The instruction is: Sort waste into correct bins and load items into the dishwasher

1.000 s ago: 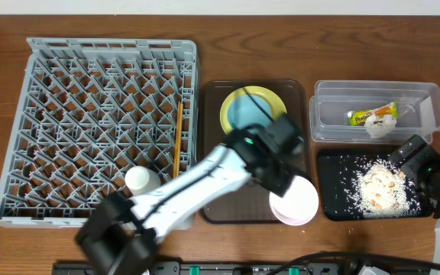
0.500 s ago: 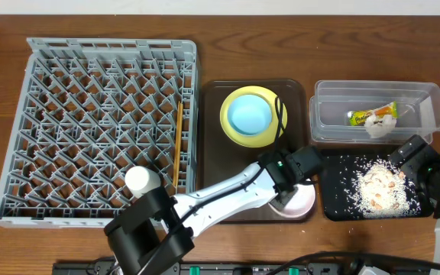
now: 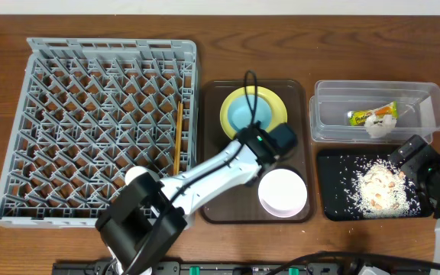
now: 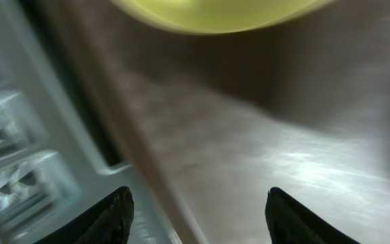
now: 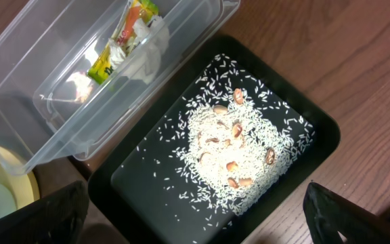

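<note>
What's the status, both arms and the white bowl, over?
Left end effector open, empty, over brown tray. Right end effector open near black tray. White bowl upright on brown tray, not racked. No obstruction seen.

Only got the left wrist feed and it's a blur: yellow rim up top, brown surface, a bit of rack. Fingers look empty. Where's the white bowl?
Observer: The white bowl sits on the brown tray, in its right corner on the robot's side, apart from the left gripper.
Operator: Is that plate empty?
Observer: No. The light blue bowl sits on the yellow-green plate.
Operator: Anything loaded in the rack?
Observer: Yes. In the dish rack a white cup stands near the edge on the robot's side, and the chopsticks lie along its right side.
</note>
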Available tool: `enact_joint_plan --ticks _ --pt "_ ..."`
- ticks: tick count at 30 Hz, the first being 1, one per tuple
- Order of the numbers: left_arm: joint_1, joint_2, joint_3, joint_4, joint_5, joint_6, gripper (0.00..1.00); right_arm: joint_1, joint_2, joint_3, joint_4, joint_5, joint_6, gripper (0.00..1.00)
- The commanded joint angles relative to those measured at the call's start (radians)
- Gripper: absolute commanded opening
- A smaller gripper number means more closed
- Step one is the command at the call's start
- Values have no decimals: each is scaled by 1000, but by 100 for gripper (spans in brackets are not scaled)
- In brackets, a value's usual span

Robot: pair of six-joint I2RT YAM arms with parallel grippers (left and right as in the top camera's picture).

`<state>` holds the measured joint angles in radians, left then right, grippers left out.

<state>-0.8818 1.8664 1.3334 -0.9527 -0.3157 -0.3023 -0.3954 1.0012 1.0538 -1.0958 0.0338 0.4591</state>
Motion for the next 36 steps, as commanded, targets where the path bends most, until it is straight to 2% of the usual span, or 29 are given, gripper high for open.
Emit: enact_joint_plan --ticks 1,7,14,20,25,30,36 --pt "54 0 -3 -43 -89 -78 63 -5 0 11 0 7 -11 99" --pt "46 -78 2 -45 92 -99 62 -5 0 11 0 7 -11 99" --pt "-50 -119 2 100 357 -96 62 -5 0 11 0 7 -11 99" --pt "-195 -105 2 228 365 -91 62 -5 0 11 0 6 -11 99" --pt "-289 -93 2 293 364 -26 62 -5 0 11 0 7 -11 99" --pt "-343 -69 1 322 297 -5 62 -5 0 11 0 7 -11 99" --pt "-350 -14 0 340 296 -6 58 -5 0 11 0 7 -11 99"
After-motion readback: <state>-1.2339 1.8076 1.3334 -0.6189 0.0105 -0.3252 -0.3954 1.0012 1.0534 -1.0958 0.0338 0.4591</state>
